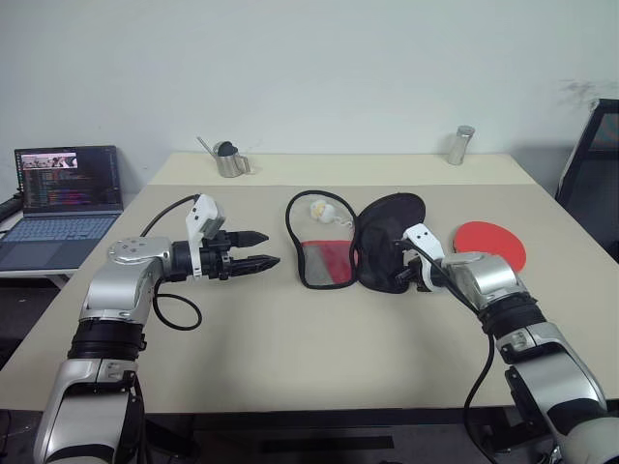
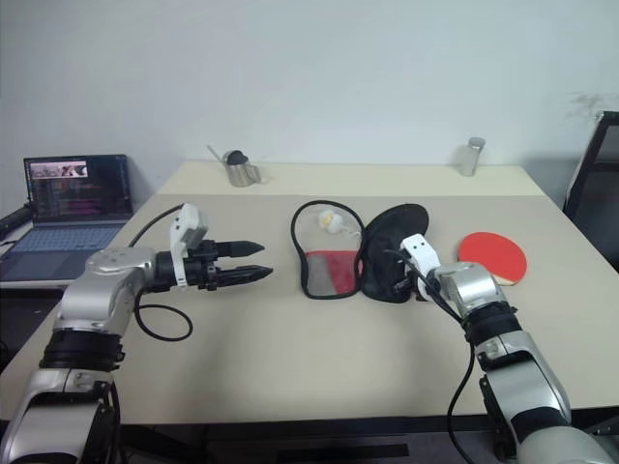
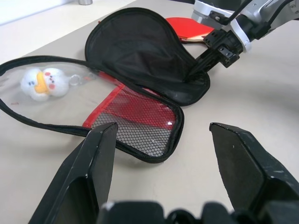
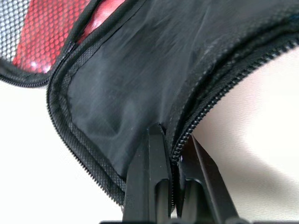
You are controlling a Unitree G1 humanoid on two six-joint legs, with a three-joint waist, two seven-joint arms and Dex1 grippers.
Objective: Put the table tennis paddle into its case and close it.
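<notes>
Our right end effector (image 1: 410,271) pinches the case (image 3: 149,65) at its zip edge; the left end effector (image 1: 259,249) hangs released. That thin hold seems liable to slip, leaving the paddle (image 1: 491,244) beside it uncovered.

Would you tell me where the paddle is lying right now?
The paddle lies flat on the table's right side, just beyond the right arm and beside the open case.
</notes>
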